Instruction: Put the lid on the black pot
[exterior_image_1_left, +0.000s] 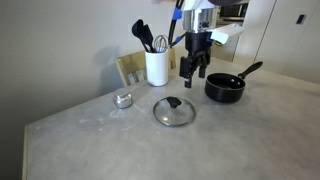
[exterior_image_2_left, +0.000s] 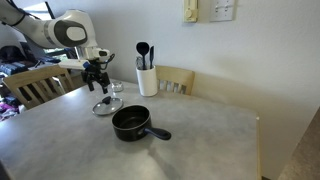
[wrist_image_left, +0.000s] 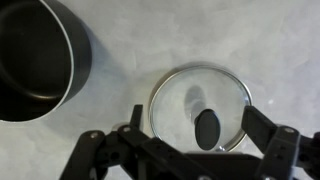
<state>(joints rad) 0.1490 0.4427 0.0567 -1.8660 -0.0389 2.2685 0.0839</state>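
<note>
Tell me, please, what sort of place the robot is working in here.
Most likely a home kitchen or dining area: a black pot, a glass lid and a white utensil holder sit on a grey table, with a wooden chair drawn up to it.

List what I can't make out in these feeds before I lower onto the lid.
- Wrist view: the black pot is cut off by the left and top edges; no handle shows.
- Wrist view: the claw hides the lower rim of the lid.
- Exterior view: the lid is tiny and below the claw; their gap is unclear.
- Exterior view: the small silver object is too small to identify.
</note>
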